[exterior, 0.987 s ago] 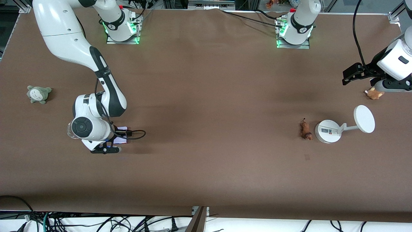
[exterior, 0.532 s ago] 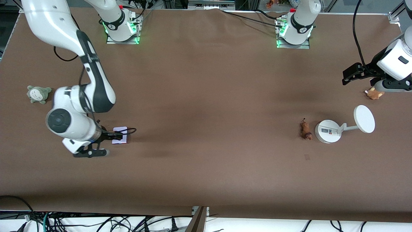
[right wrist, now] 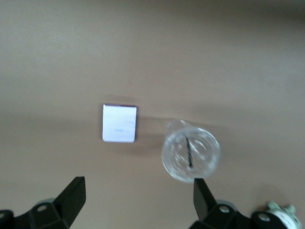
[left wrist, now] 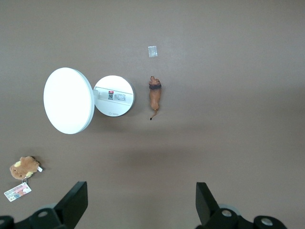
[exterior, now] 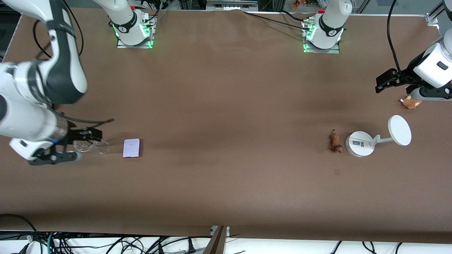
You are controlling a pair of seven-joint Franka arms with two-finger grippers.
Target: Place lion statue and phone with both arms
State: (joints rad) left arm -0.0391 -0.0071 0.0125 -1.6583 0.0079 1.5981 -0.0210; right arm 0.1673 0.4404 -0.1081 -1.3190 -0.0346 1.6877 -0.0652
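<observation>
Right gripper: jaws wide, empty, up over a clear glass toward the right arm's end of the table.
Phone: flat on the table just beside the glass, toward the table's middle; apart from the fingers.
Left gripper: spread wide, empty, waiting aloft near the plush toy.
Lion statue: lying just beside the white stand; long axis running toward the front camera; the left arm is nearer.

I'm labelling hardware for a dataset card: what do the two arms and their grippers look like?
Both arms are glossy white with black joint bands; their bases glow green. The right gripper and left gripper are black with black jaws. Loose black cables run along each arm.
</observation>
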